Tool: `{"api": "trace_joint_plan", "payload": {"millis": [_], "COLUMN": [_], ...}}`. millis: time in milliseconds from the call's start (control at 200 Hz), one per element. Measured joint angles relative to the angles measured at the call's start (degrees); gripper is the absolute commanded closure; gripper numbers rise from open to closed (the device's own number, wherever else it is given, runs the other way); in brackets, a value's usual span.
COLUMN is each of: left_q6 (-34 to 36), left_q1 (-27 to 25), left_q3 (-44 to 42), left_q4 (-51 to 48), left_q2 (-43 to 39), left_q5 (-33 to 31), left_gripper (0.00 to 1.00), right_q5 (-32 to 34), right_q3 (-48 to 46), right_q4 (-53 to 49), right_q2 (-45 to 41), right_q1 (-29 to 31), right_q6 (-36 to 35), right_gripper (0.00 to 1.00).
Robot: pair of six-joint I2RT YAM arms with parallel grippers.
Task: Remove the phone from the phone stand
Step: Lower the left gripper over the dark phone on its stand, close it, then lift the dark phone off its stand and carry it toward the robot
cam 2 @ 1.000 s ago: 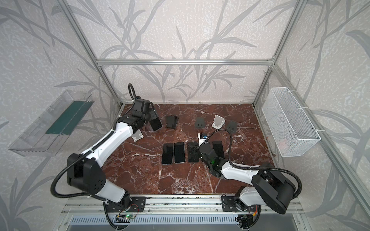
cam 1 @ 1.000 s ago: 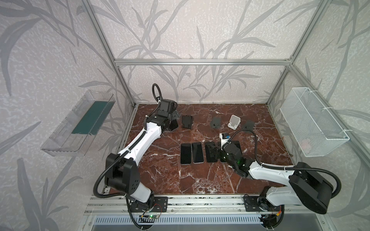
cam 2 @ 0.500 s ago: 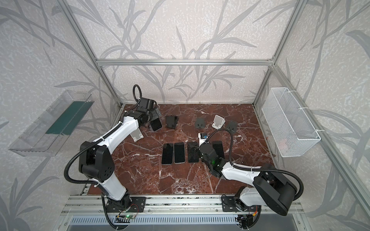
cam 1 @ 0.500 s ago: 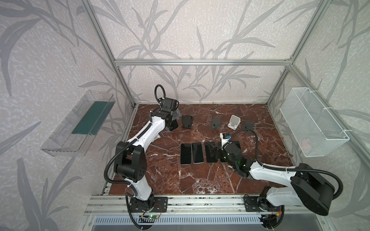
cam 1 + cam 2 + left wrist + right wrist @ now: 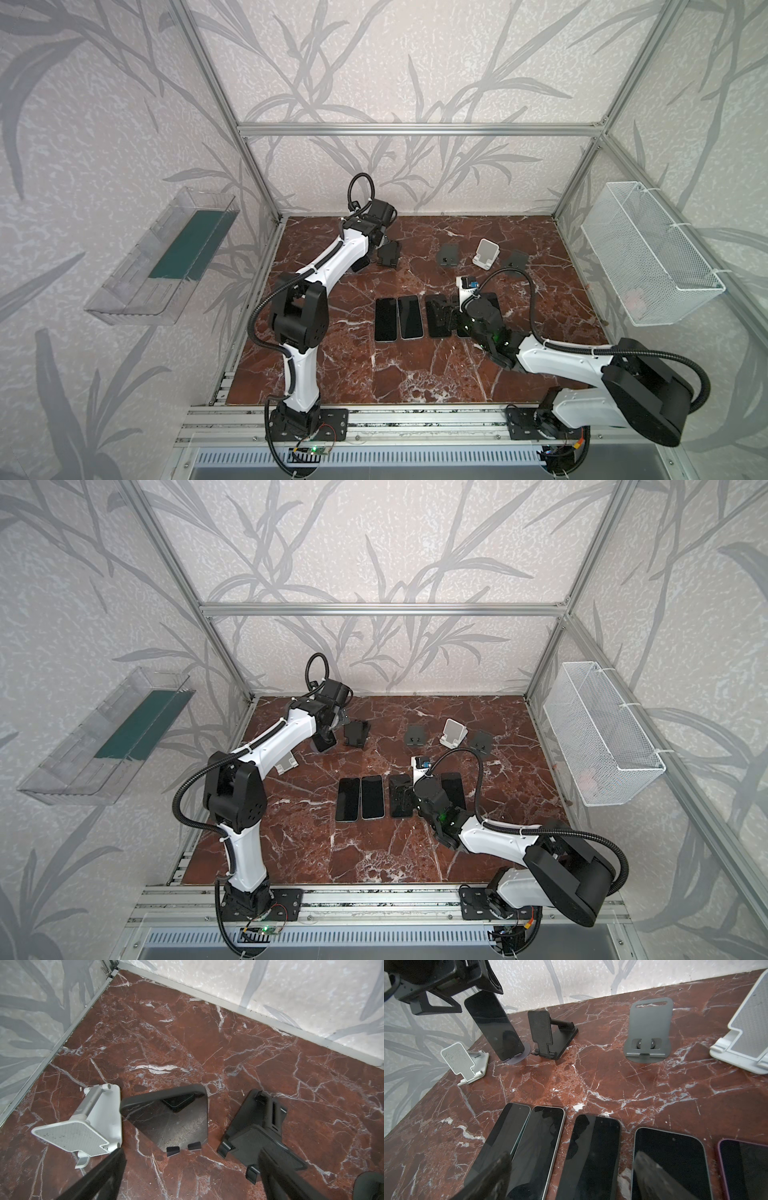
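Near the centre of the table [image 5: 591, 1076], the right gripper [image 5: 571, 1164] is held spread and empty above the flat phones [image 5: 591, 1147]. Farther off, at 11 o'clock, the phone [image 5: 494, 1026] is seen leaning in its stand [image 5: 520, 1057], beneath the spread, empty left gripper [image 5: 190, 1152].

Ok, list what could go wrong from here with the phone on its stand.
1. The open left end effector hangs above the phone. The white stand and black stand sit close on either side, so a finger may knock one.
2. The phone leans on two small lips, so a slanted pull could drag or tip the phone stand.
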Motion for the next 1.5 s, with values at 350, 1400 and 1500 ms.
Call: {"api": "trace_joint_plan", "payload": {"millis": [350,1400,1500], "left_q6": [-3.76,-4.57,-4.33], "left_q1": [-0.39,0.68,1.2], "left_q3": [0.04,-4.81,-6.19], "left_q4": [-0.39,5.99,7.34], "left_q2": [0.98,5.49,5.49], "left_q5": [-4.35,-8.33,-7.96], "left_gripper": [0.01,0.07,0.09], "right_q5": [0.0,-0.46,-0.44], "right_q3": [0.0,0.0,0.0], "right_q4": [0.0,0.11,0.13], "right_q2": [0.0,0.63,0.66], "right_q1": [0.0,-0.02,-0.02], "right_q6": [0.02,0.37,0.42], "right_gripper": [0.08,0.08,0.08]}}
